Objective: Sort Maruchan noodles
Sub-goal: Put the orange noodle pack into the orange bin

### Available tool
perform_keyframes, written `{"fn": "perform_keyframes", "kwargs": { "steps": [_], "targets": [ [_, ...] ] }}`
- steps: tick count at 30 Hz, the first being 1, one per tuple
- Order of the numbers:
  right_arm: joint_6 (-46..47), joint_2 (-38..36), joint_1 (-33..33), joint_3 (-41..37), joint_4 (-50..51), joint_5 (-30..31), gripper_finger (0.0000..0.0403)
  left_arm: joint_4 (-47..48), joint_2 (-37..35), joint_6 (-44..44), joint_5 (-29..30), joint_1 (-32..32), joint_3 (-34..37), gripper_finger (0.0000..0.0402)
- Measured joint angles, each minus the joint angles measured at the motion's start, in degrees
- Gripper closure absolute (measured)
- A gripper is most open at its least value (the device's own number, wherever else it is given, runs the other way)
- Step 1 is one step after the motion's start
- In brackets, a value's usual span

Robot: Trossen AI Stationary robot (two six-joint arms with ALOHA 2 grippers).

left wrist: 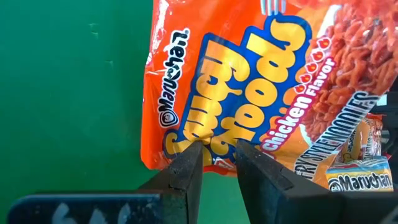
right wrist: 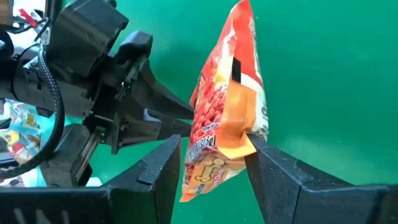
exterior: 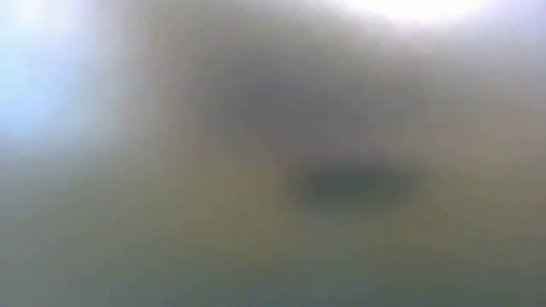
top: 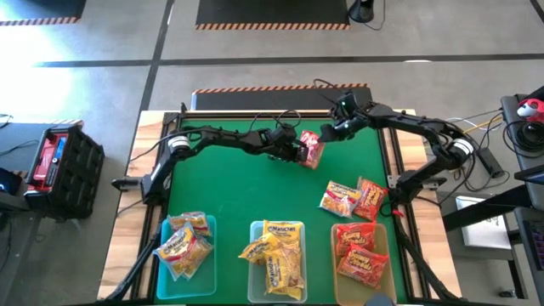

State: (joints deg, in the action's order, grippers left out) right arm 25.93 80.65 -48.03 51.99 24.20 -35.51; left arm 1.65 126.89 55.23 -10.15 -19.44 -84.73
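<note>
Maruchan noodles packet [top: 311, 150] hangs above the counter's [top: 229, 187] far middle, its edge clamped in the left gripper's [left wrist: 216, 155] nearly closed jaws; the right gripper's [right wrist: 214, 158] wider jaws straddle it.

An orange-red Maruchan chicken-flavor packet [top: 311, 150] hangs edge-up just above center of the high view. Two more packets, one orange-yellow [top: 338, 199] and one red [top: 369, 201], lie flat at right of center. Along the bottom edge sit heaps of orange-yellow [top: 184, 243], yellow [top: 275, 254] and red packets [top: 359, 252].
</note>
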Motion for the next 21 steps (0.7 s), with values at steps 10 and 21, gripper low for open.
{"fn": "perform_keyframes", "kwargs": {
  "steps": [10, 21],
  "targets": [
    [0.3, 3.2, 0.7, 0.0, -0.9, 0.4, 0.0238, 0.1, 0.0, 1.4, 0.3, 0.0, 0.1, 0.0325],
    [-0.2, 3.4, 0.7, 0.3, -0.3, 0.9, 0.0238, 0.8, 0.0, 3.0, 0.8, 0.0, 0.1, 0.0325]
  ]
}}
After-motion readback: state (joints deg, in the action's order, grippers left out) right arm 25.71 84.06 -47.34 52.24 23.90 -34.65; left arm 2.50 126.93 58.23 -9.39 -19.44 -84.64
